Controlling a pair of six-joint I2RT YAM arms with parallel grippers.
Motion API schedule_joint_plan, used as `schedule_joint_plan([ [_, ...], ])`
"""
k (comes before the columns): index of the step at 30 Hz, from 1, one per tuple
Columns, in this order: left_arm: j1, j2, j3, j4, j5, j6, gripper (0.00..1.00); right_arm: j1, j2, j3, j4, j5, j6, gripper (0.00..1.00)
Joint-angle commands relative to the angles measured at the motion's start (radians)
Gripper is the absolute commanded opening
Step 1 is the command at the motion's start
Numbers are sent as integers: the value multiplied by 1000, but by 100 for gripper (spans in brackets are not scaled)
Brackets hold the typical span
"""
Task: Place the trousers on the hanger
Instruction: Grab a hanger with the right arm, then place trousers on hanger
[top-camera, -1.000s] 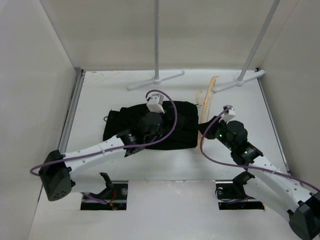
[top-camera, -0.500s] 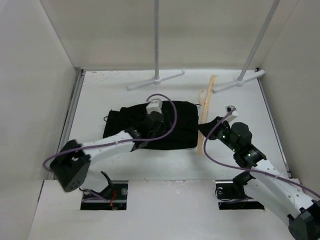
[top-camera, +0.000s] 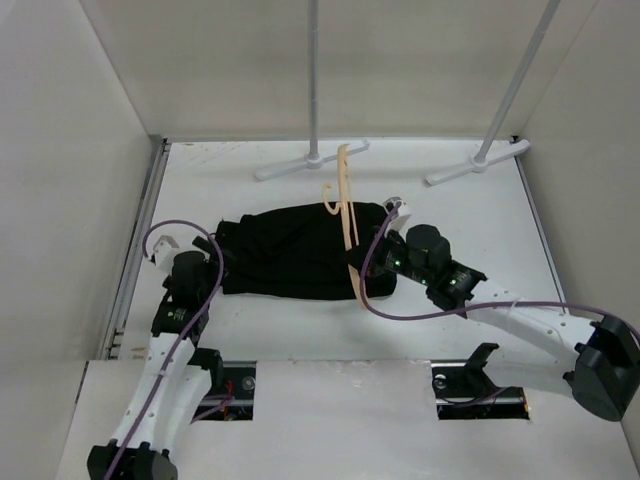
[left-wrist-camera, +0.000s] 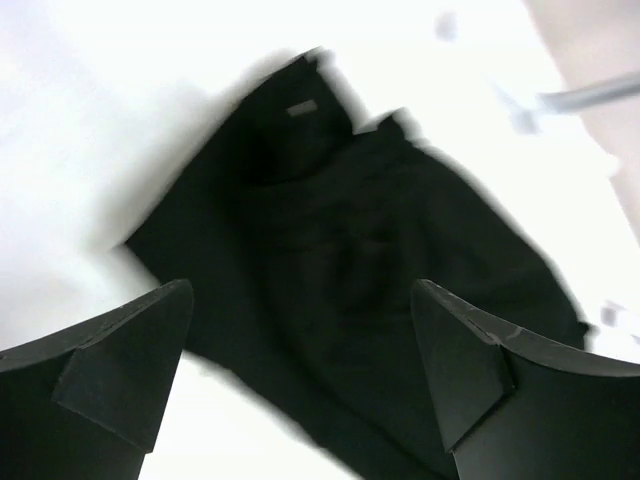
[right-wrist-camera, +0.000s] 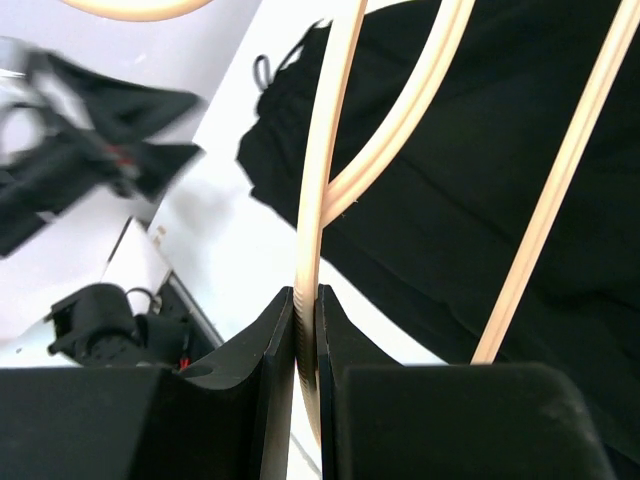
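Observation:
The black trousers (top-camera: 295, 250) lie folded flat in the middle of the table. The pale wooden hanger (top-camera: 346, 210) stands on edge over their right part, hook sticking out to the left. My right gripper (top-camera: 368, 272) is shut on the hanger's near arm; in the right wrist view the jaws (right-wrist-camera: 307, 320) pinch the thin wood (right-wrist-camera: 322, 170) above the trousers (right-wrist-camera: 480, 200). My left gripper (top-camera: 214, 264) is open and empty at the trousers' left end. In the left wrist view its fingers (left-wrist-camera: 110, 360) frame the dark cloth (left-wrist-camera: 350, 270).
Two white rack poles stand at the back on flat feet (top-camera: 312, 160) (top-camera: 478, 160). White walls close in the left, right and far sides. Two dark cut-outs (top-camera: 210, 385) lie in the near ledge by the arm bases.
My right gripper has carried the hanger left, from beside the trousers to over their right part. My left arm has pulled back from the trousers' middle to their left end.

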Motion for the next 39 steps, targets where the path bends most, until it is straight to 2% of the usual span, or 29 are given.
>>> schedule_joint_plan([
  [1,115,27,-65,-70,198,-44,91,26,19,75,116,-12,-41,7],
  [4,180,62,-126,33,341,-79,93,46,33,87,119,-26,-61,7],
  [6,207,83,-151,62,372,-101,94,49,34,78,128,-28,-62,7],
  [11,229,135,-188,131,343,-141,94,51,31,38,176,-43,-50,7],
  [19,205,359,-165,341,263,-162,91,66,57,47,185,-35,-49,7],
  [24,182,487,-149,453,205,-176,80,68,50,40,184,-29,-47,7],
  [26,169,530,-152,507,186,-178,69,69,42,31,184,-28,-46,7],
  [29,168,557,-166,551,165,-176,44,72,25,9,181,-15,-44,7],
  [30,169,559,-169,559,165,-174,41,72,21,3,181,-12,-44,7],
  [32,165,533,-174,539,160,-164,48,72,13,-9,175,-6,-42,7],
  [34,155,461,-183,475,136,-147,65,72,-5,-25,168,-3,-42,7],
  [36,152,343,-191,380,91,-107,86,61,-30,-41,161,3,-42,7],
  [39,151,106,-177,202,12,-47,100,25,-85,-63,118,17,-44,7],
])
